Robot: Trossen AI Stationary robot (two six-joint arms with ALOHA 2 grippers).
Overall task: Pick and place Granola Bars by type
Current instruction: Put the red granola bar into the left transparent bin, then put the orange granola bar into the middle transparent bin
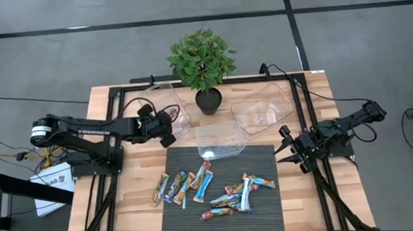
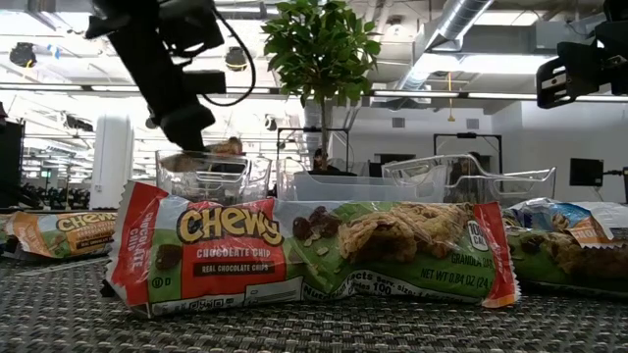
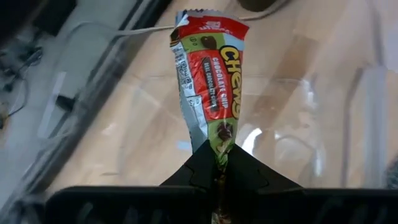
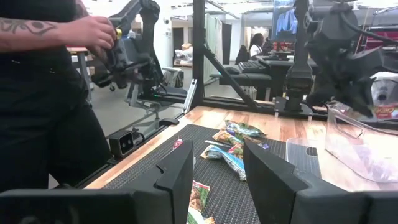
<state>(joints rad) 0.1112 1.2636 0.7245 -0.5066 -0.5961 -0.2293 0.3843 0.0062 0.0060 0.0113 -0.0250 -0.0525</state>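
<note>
Wooden table (image 1: 137,215) under the overhead camera, a dark ribbed mat (image 1: 265,220) laid across its front half, a potted plant (image 1: 201,65) standing at the back. Three clear bins sit behind the mat: one at back left (image 1: 160,97), a small one (image 1: 220,140) touching the mat's rear edge, a larger one (image 1: 264,108) to the right. Over that back-left bin hangs the left gripper (image 3: 219,163), clenched on one end of a red-and-green chocolate chip bar (image 3: 211,81), which juts out past the fingers with the clear bin beneath it. From table height the same arm comes down from the top left above that bin. Out on the mat, the loose bars (image 1: 215,191) lie scattered in two loose groups, some overlapping, one (image 1: 159,189) hanging over the mat's left edge. A chocolate chip bar (image 2: 314,253) lies flat right in front of the low camera. Over on the right, the right gripper (image 1: 288,150) waits just off the mat's right edge, fingers (image 4: 177,174) spread apart and holding nothing. Beyond the table, the right wrist camera catches a person (image 4: 50,93) in dark clothing, one hand (image 4: 93,31) on some dark equipment.
</note>
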